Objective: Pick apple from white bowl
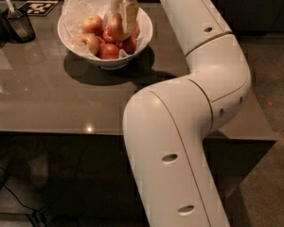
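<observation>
The white bowl (62,36), lined with crinkled white paper, stands at the back of the table and holds several apples. My gripper (122,19) reaches down into the bowl's right half from above. Its pale fingers (130,14) are closed beside the pale yellow-orange apple (115,28), which sits slightly above the redder apples around it. Another blushed apple (92,23) and a pale one (87,42) lie to the left, and deep-red ones (109,51) lie at the front.
The grey table (47,93) has its front edge near mid-frame. A dark container with a utensil (20,25) stands left of the bowl, and a black-and-white marker tag (38,7) lies behind it. My white arm (180,141) fills the right foreground.
</observation>
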`<state>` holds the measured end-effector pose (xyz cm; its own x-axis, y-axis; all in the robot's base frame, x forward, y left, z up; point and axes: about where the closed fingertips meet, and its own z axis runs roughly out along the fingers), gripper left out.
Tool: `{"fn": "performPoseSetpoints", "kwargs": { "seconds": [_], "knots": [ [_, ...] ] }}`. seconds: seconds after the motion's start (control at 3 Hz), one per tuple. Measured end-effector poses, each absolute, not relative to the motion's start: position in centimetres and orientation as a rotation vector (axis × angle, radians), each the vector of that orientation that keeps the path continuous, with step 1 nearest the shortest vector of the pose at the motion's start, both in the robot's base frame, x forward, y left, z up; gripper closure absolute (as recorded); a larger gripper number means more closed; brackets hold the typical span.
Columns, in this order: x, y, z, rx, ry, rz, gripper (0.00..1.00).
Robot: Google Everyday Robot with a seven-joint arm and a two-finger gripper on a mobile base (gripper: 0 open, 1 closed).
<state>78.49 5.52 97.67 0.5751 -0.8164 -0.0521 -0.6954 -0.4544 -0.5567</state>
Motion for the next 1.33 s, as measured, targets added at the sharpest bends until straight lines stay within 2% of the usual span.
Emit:
{"fn": "performPoseSetpoints", "kwargs": {
  "seconds": [0.67, 1.33],
  "knots": [
    [77.6, 4.5, 101.6, -2.214, 1.206, -0.36, 1.0],
    [77.6, 4.5, 101.6, -2.214, 1.206, -0.36, 0.57]
  ]
}}
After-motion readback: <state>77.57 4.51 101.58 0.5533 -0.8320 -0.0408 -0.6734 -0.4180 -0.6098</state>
